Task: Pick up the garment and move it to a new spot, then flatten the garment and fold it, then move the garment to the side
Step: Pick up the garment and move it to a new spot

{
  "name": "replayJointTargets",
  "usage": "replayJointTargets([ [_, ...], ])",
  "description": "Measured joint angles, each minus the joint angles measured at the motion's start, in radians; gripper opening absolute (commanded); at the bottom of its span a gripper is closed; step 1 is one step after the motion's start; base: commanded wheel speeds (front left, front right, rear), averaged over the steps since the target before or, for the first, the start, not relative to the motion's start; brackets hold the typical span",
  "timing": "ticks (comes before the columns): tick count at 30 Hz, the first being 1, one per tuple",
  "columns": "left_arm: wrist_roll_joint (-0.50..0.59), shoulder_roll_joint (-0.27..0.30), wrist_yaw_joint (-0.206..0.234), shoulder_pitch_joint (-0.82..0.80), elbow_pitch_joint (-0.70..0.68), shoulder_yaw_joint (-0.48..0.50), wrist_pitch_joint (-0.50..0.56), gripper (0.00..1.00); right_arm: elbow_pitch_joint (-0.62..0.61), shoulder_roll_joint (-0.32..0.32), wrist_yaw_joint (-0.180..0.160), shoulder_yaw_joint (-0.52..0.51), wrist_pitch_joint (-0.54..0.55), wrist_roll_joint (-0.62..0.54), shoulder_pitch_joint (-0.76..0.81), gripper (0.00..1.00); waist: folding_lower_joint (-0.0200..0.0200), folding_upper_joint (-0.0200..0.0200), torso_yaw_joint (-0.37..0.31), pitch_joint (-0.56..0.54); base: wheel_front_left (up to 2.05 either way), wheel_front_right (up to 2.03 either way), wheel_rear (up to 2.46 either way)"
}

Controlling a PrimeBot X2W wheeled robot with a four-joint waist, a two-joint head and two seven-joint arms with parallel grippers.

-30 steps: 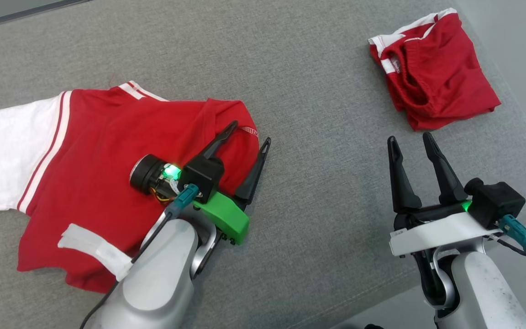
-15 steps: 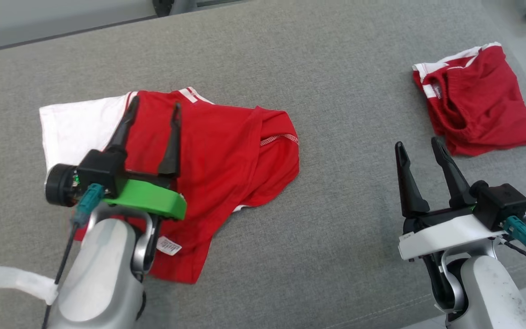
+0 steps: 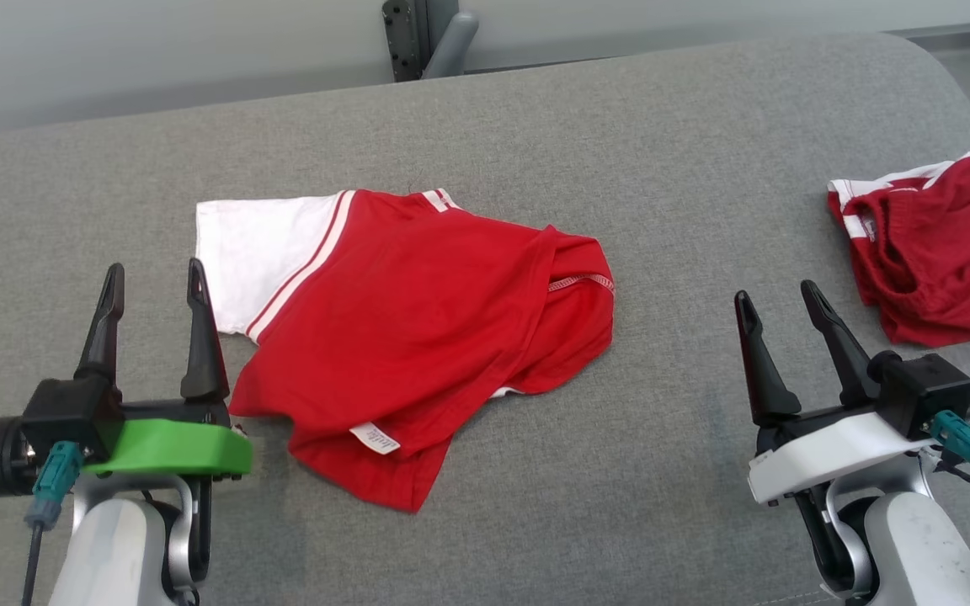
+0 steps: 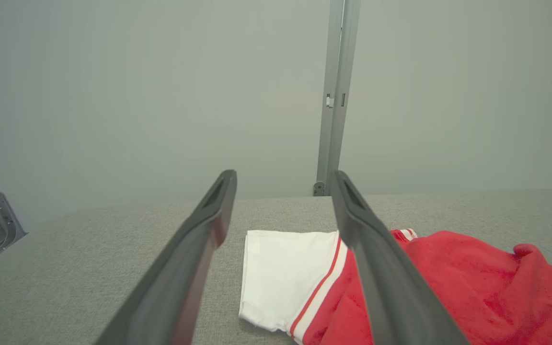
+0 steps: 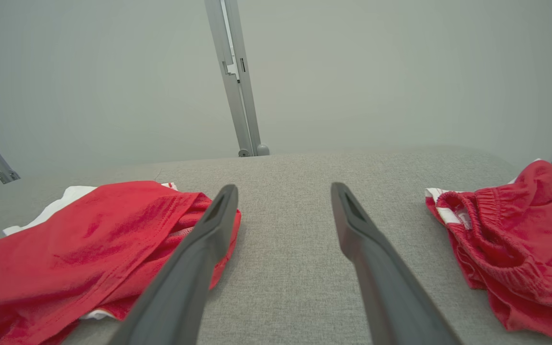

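The crumpled red T-shirt with a white sleeve (image 3: 418,328) lies on the grey fabric-covered table (image 3: 662,151), between both grippers. The left gripper (image 3: 156,268) hovers beside the sleeve, fingers spread and empty. The right gripper (image 3: 775,291), likewise released, stands near bunched red shorts (image 3: 940,261).

We can read no text: the white tag (image 3: 375,438) on the red shirt (image 3: 418,328) carries small dark print, too blurred for us to make out.

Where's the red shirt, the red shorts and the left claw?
red shirt (image 3: 418,337), head view, middle of its red body.
red shorts (image 3: 944,261), head view, middle of the red cloth.
left gripper (image 3: 155,271), head view, midway between its fingertips.
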Motion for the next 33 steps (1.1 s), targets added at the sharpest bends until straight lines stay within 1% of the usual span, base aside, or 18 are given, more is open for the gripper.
replayJointTargets([
  [8, 0.011, 0.0, 0.006, 0.131, -0.061, -0.008, 0.0, 1.0, -0.003, -0.008, 0.0, 0.007, 0.025, -0.002, 0.034, 1.0, 0.0, 0.0, 0.028, -0.064, 0.0, 0.0, 0.0],
  [16, 0.013, -0.001, 0.017, 0.206, -0.094, -0.028, 0.022, 1.0, -0.021, -0.011, 0.0, -0.003, 0.044, -0.008, 0.097, 1.0, 0.0, 0.0, 0.039, -0.122, 0.0, 0.0, 0.0],
  [25, 0.002, -0.005, 0.03, 0.258, -0.112, -0.041, 0.043, 1.0, -0.063, -0.01, 0.0, -0.016, 0.076, -0.015, 0.156, 1.0, -0.0001, 0.0, 0.048, -0.175, 0.0, 0.0, 0.0],
  [33, -0.004, -0.002, 0.031, 0.268, -0.119, -0.047, 0.053, 1.0, -0.091, -0.007, 0.0, -0.026, 0.099, -0.022, 0.17, 1.0, 0.0, 0.0, 0.048, -0.185, 0.0, 0.0, 0.0],
])
